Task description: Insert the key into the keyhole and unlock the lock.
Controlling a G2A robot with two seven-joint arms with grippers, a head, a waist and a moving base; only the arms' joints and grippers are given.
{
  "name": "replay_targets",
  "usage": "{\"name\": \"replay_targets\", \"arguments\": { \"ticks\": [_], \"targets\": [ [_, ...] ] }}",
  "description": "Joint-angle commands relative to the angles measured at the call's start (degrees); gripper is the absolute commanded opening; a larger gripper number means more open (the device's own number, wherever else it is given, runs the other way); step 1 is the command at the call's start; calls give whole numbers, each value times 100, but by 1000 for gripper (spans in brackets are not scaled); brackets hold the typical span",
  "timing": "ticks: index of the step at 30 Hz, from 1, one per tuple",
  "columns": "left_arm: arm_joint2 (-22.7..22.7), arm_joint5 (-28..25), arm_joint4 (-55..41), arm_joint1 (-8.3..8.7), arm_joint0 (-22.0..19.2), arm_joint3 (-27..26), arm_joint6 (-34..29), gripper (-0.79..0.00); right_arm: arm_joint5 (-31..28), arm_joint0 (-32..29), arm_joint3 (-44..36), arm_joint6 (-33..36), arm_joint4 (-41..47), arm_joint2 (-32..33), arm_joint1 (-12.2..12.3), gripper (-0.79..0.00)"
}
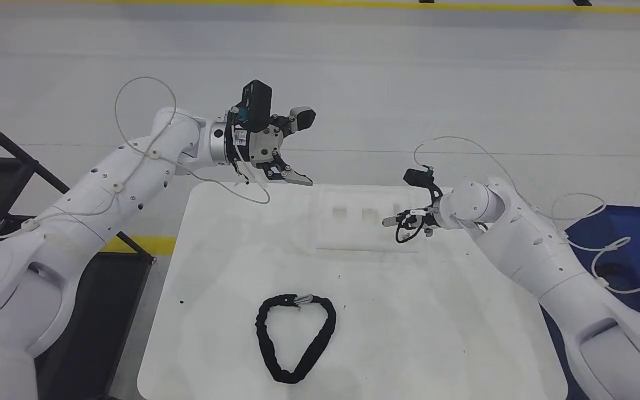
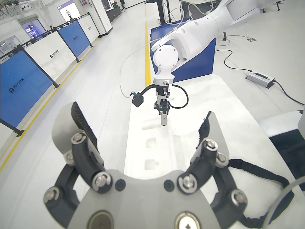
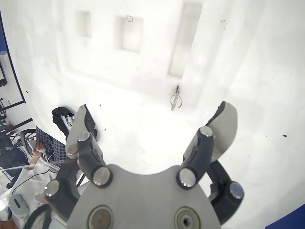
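While the left gripper (image 1: 303,150) hangs above the far-left corner of the white table (image 1: 450,330) with its fingers spread wide and nothing between them, the right gripper (image 3: 153,106) sits over the right end of a white foam tray (image 1: 350,240), its fingers also apart and holding nothing. The key (image 3: 175,101), on a small ring, lies flat on the tray's rim just off the near end of a long slot, a little beyond the right gripper's fingertips and not touching them. The lock (image 1: 295,335), a black fabric-covered chain closed into a loop with a metal barrel at its far side, rests on the near middle of the table, well apart from the key and from both grippers. The tabletop is white and carries a few dark specks. Around it is a pale grey floor with a yellow line (image 2: 147,48), and blue-panelled barriers (image 2: 26,77) stand along the side of the hall.
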Motion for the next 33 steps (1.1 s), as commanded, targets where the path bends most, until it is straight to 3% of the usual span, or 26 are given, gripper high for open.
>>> {"name": "replay_targets", "arguments": {
  "ticks": [1,5,11,13,15,16,25,33],
  "targets": [
    [0,0,0,0,0,0,0,0,-140,-48,-139,-17,-173,-34,4,0],
    [0,0,0,0,0,0,0,0,-174,-73,-291,67,-458,-78,-6,0],
    [0,0,0,0,0,0,0,0,430,-73,-264,140,-735,-194,-117,0],
    [0,0,0,0,0,0,0,0,530,-73,-250,162,-797,-236,-163,-175],
    [0,0,0,0,0,0,0,0,496,-67,-197,190,-848,-265,-199,-240],
    [0,0,0,0,0,0,0,0,504,-62,-166,188,-874,-273,-216,-397],
    [0,0,0,0,0,0,0,0,873,36,52,314,-1244,-366,-374,-425],
    [0,0,0,0,0,0,0,0,976,38,231,332,-1369,-393,-501,-563]
  ]
}}
